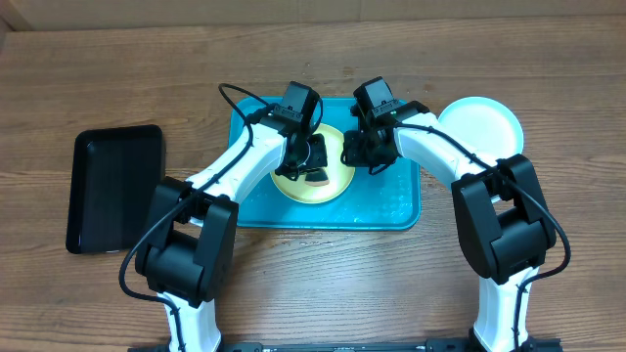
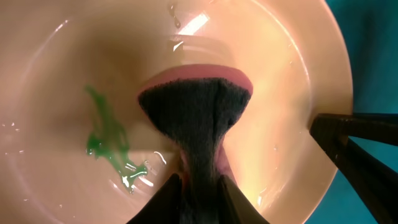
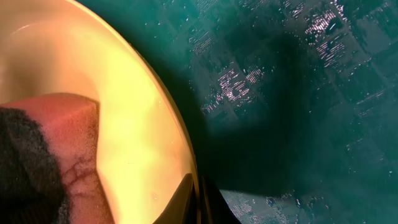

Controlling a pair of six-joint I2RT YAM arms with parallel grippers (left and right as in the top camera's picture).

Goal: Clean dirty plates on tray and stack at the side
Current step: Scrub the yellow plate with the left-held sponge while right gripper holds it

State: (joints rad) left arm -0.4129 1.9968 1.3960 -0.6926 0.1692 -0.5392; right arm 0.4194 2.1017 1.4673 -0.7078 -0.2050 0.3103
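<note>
A yellow-green plate (image 1: 335, 182) lies in the turquoise tray (image 1: 391, 200). My left gripper (image 1: 311, 162) is over the plate, shut on a pink sponge with a dark scouring face (image 2: 199, 106) that presses on the plate's inside (image 2: 280, 74). A teal-green smear (image 2: 109, 140) sits left of the sponge. My right gripper (image 1: 358, 153) is shut on the plate's right rim. In the right wrist view its fingers (image 3: 198, 194) pinch the rim of the plate (image 3: 137, 124) from both sides, with the wet tray floor (image 3: 298, 93) beyond. Another pale plate (image 1: 479, 125) rests on the table, right of the tray.
A black rectangular tray (image 1: 115, 186) lies on the wooden table at the left. The right gripper's dark finger (image 2: 354, 137) shows at the plate's edge in the left wrist view.
</note>
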